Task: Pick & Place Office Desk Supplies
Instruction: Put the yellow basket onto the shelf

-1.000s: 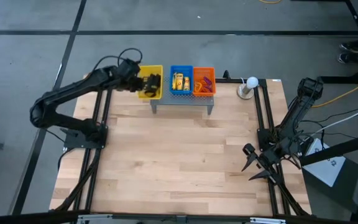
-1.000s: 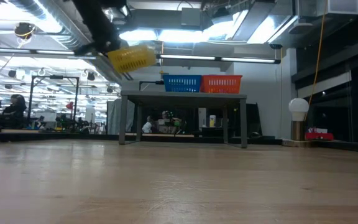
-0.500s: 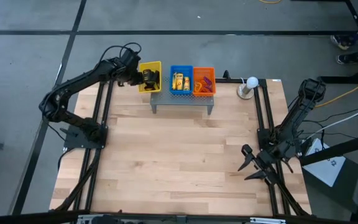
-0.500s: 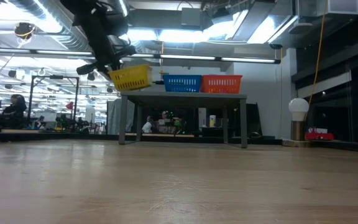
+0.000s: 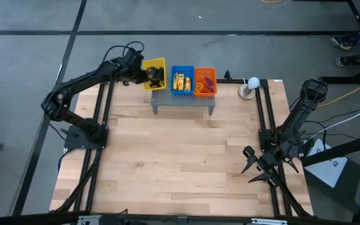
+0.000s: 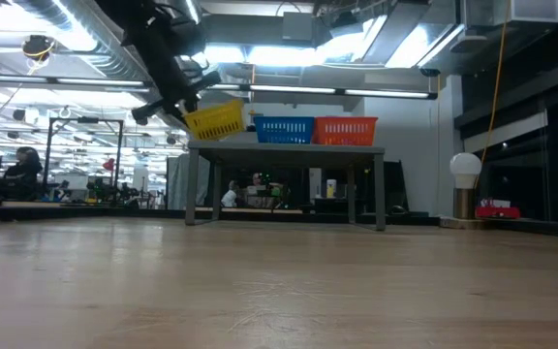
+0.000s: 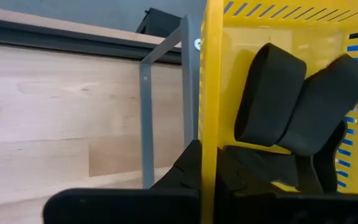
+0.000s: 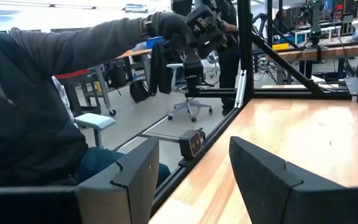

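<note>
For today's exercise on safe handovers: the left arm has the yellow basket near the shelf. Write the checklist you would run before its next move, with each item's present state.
1. Left end effector shut on the yellow basket's wall: ok.
2. Basket level: not ok; the low view shows it tilted.
3. Basket resting on the grey shelf: not ok; it hangs at the shelf's left end, raised.
4. Black straps inside the basket: ok.
5. Free shelf space beside the blue basket: ok.
6. Right end effector open, away from the shelf at the table's right edge: ok.
</note>
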You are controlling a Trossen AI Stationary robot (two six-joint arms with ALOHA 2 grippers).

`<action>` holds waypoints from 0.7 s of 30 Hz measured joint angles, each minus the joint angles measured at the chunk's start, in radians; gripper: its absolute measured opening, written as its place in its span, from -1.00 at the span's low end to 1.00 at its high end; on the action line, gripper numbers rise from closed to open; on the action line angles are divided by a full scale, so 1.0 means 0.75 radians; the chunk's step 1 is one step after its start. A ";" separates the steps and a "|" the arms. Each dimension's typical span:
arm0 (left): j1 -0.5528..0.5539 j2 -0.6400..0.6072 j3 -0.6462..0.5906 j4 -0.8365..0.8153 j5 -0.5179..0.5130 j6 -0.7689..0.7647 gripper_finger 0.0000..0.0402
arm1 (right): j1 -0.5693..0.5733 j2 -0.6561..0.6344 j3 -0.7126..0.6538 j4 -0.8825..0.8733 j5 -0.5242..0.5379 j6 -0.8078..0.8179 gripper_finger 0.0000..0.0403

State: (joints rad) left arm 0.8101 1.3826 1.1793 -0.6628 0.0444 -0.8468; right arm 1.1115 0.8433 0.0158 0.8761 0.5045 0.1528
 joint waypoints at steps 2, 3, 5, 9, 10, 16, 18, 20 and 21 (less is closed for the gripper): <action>-0.015 0.020 0.000 0.004 0.001 -0.004 -0.99 | 0.000 0.000 0.000 0.001 0.000 -0.001 -0.02; -0.021 0.031 0.000 0.009 0.000 -0.005 -0.99 | 0.000 0.000 0.000 0.001 0.000 -0.005 -0.02; -0.031 0.044 0.000 0.012 0.001 -0.003 -0.99 | 0.000 0.000 0.000 0.001 0.000 -0.006 -0.02; -0.044 0.067 0.000 0.020 0.000 0.014 -0.99 | 0.000 0.000 0.000 0.001 0.000 -0.006 -0.02; -0.046 0.072 0.000 0.021 -0.002 0.017 -0.98 | 0.000 0.000 0.000 0.001 0.000 -0.006 -0.02; -0.051 0.083 0.000 0.024 -0.005 0.025 -0.98 | 0.000 0.000 0.000 0.001 0.000 -0.006 -0.02; -0.051 0.082 0.000 0.023 -0.010 0.028 -0.98 | 0.000 0.000 0.000 0.001 0.000 -0.006 -0.02; -0.051 0.082 0.000 0.023 -0.011 0.028 -0.98 | 0.000 0.000 0.000 0.001 0.000 -0.006 -0.02; -0.051 0.082 0.000 0.024 -0.011 0.028 -0.98 | 0.000 0.000 0.000 0.001 0.000 -0.009 -0.02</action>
State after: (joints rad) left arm 0.7719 1.4445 1.1793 -0.6451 0.0364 -0.8257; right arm 1.1117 0.8433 0.0158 0.8767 0.5045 0.1458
